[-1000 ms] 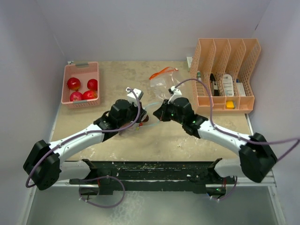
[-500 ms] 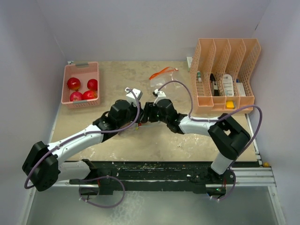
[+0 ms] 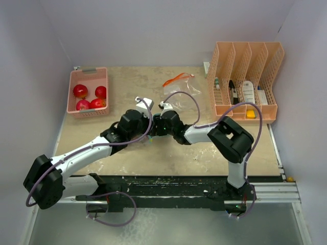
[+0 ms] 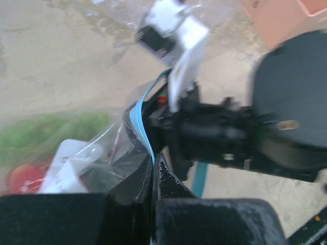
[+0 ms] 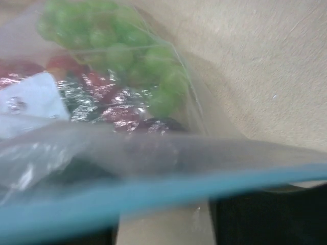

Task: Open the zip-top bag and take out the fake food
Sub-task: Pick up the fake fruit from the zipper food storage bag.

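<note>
**Top view.** The left arm (image 3: 87, 150) stretches from its base at lower left diagonally up and to the right, bent sharply at the elbow, and ends in the left hand (image 3: 149, 130). The right arm (image 3: 196, 134) is folded sharply at the elbow, and its forearm runs leftward to the right hand (image 3: 156, 127). The 2 hands meet tip to tip near the centre, wrists facing each other.

**Left wrist view.** The left hand's fingers (image 4: 171, 186) are pressed together, with the right hand just ahead of them.

**Right wrist view.** The right hand's fingers (image 5: 265, 219) stand apart, 1 at each lower corner.
</note>
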You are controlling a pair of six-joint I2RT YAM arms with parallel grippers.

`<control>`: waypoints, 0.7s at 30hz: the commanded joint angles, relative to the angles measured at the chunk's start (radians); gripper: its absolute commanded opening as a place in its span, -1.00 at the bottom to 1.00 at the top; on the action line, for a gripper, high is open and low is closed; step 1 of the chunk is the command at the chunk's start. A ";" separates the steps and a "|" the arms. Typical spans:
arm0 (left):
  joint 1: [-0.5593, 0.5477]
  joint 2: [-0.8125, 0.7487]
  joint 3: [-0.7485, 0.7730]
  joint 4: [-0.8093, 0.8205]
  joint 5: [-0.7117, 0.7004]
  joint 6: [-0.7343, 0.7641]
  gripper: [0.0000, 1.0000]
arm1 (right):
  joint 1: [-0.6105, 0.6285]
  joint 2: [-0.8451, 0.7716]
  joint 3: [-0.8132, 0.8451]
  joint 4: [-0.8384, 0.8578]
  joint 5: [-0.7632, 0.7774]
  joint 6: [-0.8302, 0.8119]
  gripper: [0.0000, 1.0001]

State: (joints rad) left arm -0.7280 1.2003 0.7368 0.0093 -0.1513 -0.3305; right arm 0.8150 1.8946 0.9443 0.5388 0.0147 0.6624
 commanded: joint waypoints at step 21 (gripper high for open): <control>-0.020 -0.024 -0.005 0.092 0.033 -0.024 -0.99 | 0.029 -0.347 -0.167 -0.002 0.072 0.022 -0.89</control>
State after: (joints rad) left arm -0.7467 1.1706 0.7368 0.0437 -0.1078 -0.3328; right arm 0.8394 1.6852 0.8078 0.5724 0.0162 0.6819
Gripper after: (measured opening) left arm 0.006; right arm 0.387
